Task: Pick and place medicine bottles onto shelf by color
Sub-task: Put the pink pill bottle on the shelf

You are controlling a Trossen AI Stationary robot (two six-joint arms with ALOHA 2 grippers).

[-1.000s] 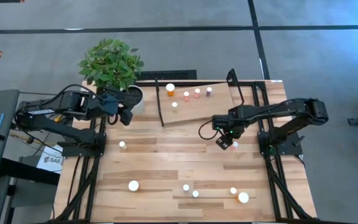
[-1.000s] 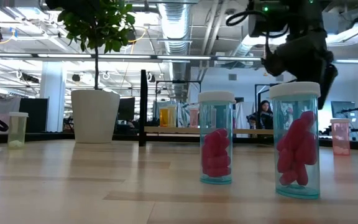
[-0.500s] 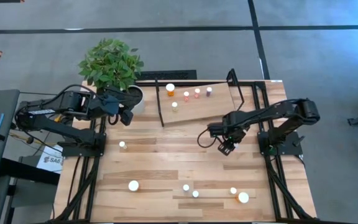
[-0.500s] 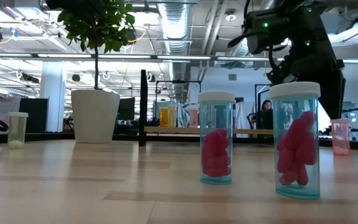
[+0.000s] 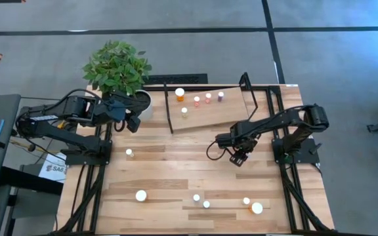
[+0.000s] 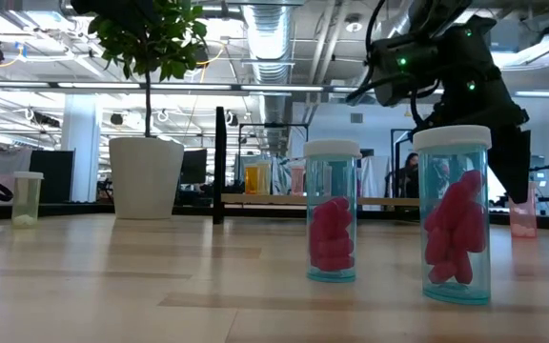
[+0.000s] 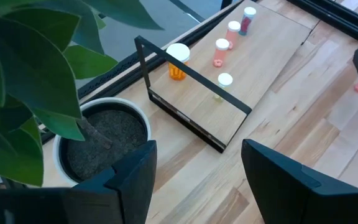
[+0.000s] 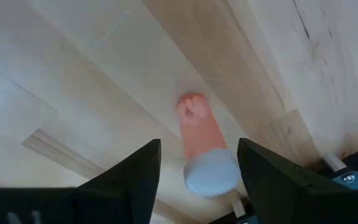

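Note:
A small pink medicine bottle point(image 8: 196, 130) with a white cap point(image 8: 211, 172) stands upright on the table's right half. My right gripper point(image 8: 199, 163) points down over it, open, one finger on either side; whether the cap touches a finger I cannot tell. In the high view this gripper point(image 5: 238, 157) covers the bottle. The shelf point(image 5: 205, 110) lies at the far middle and carries several bottles, among them an orange one point(image 5: 180, 94). My left gripper point(image 7: 194, 168) waits open and raised beside the plant pot point(image 5: 142, 103).
Loose bottles stand on the table: one at the left point(image 5: 129, 153), several along the near edge point(image 5: 206, 204), and two with red pills close to the low camera point(image 6: 332, 224). The leafy plant point(image 5: 117, 65) fills the far left corner. Black uprights point(image 5: 244, 82) frame the shelf.
My right gripper has gone down and a little toward the near edge, onto the pink bottle. It has tipped to point more steeply down. The bottle has stayed in place and is now covered in the high view.

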